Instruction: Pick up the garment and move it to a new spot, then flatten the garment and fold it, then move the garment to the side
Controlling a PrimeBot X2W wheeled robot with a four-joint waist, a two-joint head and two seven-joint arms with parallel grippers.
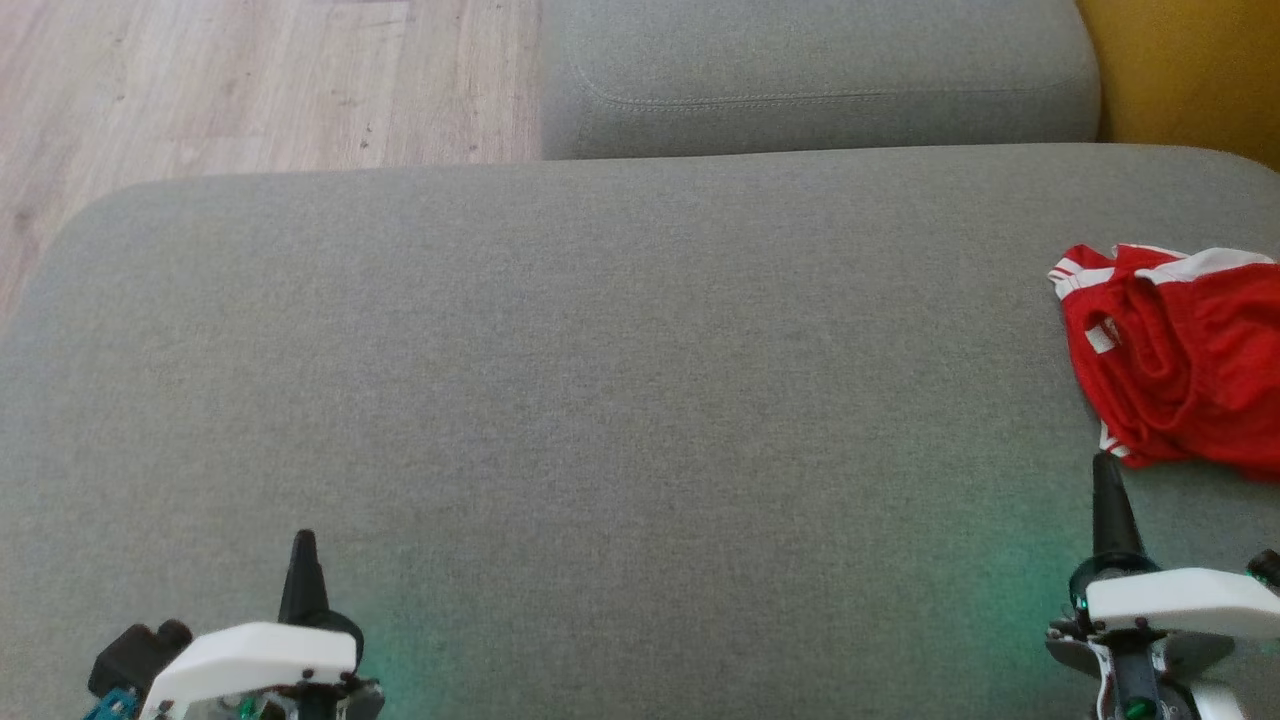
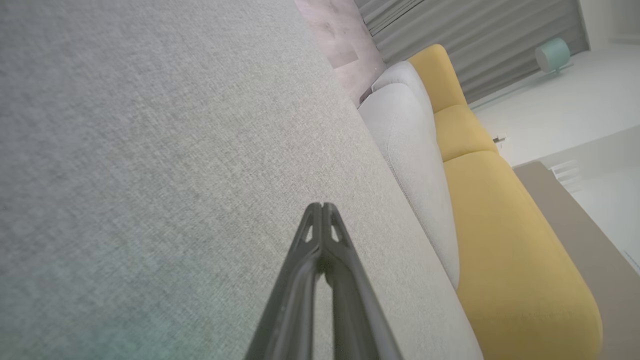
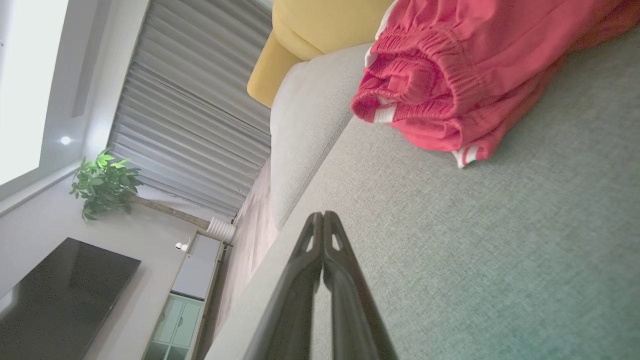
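A red garment with white stripes lies crumpled at the right edge of the grey cushion; part of it runs off the frame. In the right wrist view the garment sits bunched just past my fingers, its elastic waistband showing. My right gripper is shut and empty, its tip close below the garment's near edge. The same shut tips hover over bare cushion in the wrist view. My left gripper is shut and empty at the lower left, far from the garment; its tips meet over plain grey fabric.
A second grey cushion lies behind the big one. A yellow seat stands at the back right. Wooden floor shows at the upper left. The cushion's rounded left edge drops to the floor.
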